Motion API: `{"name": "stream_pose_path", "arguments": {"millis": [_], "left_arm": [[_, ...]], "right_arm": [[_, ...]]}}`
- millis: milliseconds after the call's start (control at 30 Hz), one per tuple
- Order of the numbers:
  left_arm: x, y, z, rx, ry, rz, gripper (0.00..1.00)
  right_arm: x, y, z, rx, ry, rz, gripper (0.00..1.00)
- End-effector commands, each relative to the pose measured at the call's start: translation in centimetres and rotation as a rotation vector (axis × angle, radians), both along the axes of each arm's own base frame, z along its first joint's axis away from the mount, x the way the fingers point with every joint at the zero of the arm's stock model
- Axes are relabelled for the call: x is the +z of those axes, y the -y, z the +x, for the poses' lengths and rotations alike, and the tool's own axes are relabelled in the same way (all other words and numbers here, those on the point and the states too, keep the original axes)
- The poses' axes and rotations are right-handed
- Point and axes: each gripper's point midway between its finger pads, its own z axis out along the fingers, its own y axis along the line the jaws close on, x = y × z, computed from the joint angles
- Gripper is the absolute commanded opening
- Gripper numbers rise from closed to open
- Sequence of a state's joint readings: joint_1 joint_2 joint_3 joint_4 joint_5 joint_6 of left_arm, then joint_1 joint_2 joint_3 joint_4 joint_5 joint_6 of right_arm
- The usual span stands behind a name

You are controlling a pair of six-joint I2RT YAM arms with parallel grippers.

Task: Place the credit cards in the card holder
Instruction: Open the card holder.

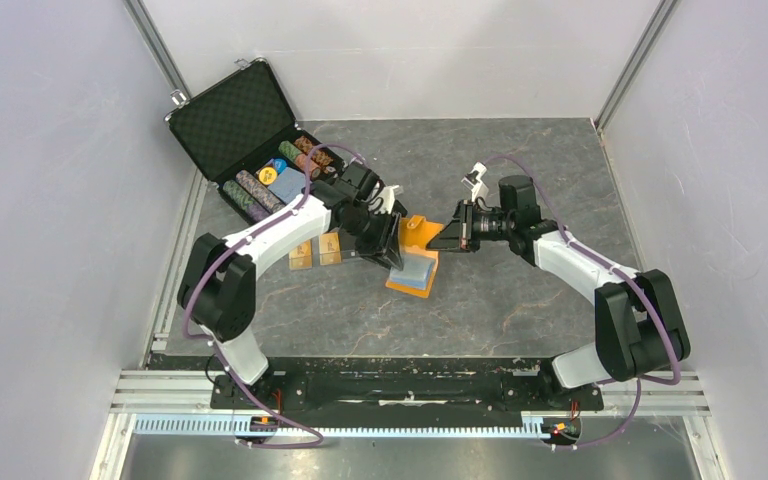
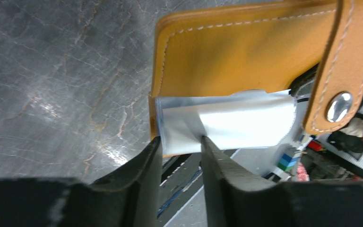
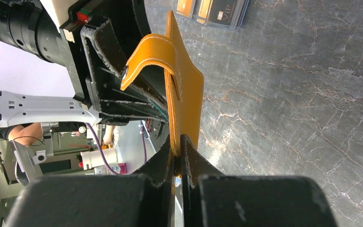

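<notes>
The orange card holder (image 1: pixel 417 240) is held up off the table, its light blue lining (image 1: pixel 416 270) hanging toward the near side. My right gripper (image 3: pixel 178 142) is shut on the holder's orange edge (image 3: pixel 185 94), gripping it from the right. The snap strap (image 3: pixel 146 56) curls off to the left. My left gripper (image 2: pixel 179 139) is open. Its fingertips (image 2: pixel 154 142) touch the lower edge of the pale lining (image 2: pixel 227 120), and nothing is pinched between them. Gold-tan credit cards (image 1: pixel 315 251) lie on the table left of the holder. In the right wrist view, gold and black credit cards (image 3: pixel 215 10) lie together at the top.
An open black foam-lined case (image 1: pixel 245 125) with rows of chips stands at the back left, close behind the left arm. The dark marbled table (image 1: pixel 520 290) runs to white walls on both sides. The arms' base rail (image 1: pixel 410 385) lines the near edge.
</notes>
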State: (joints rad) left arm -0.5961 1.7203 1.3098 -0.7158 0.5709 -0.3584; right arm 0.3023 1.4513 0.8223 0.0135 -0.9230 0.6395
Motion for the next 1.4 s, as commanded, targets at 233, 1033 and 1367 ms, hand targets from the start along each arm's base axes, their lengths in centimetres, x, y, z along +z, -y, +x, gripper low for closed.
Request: {"name": "stream_pose_path", "arguments": {"millis": [233, 1033, 1367], "left_arm": [[3.2, 1.0, 0.7, -0.093, 0.129, -0.037, 0.33], [5.8, 1.7, 0.7, -0.122, 0.169, -0.094, 0.40], [7.6, 3.7, 1.8, -0.038, 0.147, -0.273, 0.52]], "right_arm": [[0.1, 0.0, -0.3, 0.015, 0.031, 0.007, 0.00], [-0.4, 0.1, -0.8, 0.023, 0.022, 0.003, 0.00], [-0.4, 0.2, -1.1, 0.028, 0.010, 0.006, 0.00]]}}
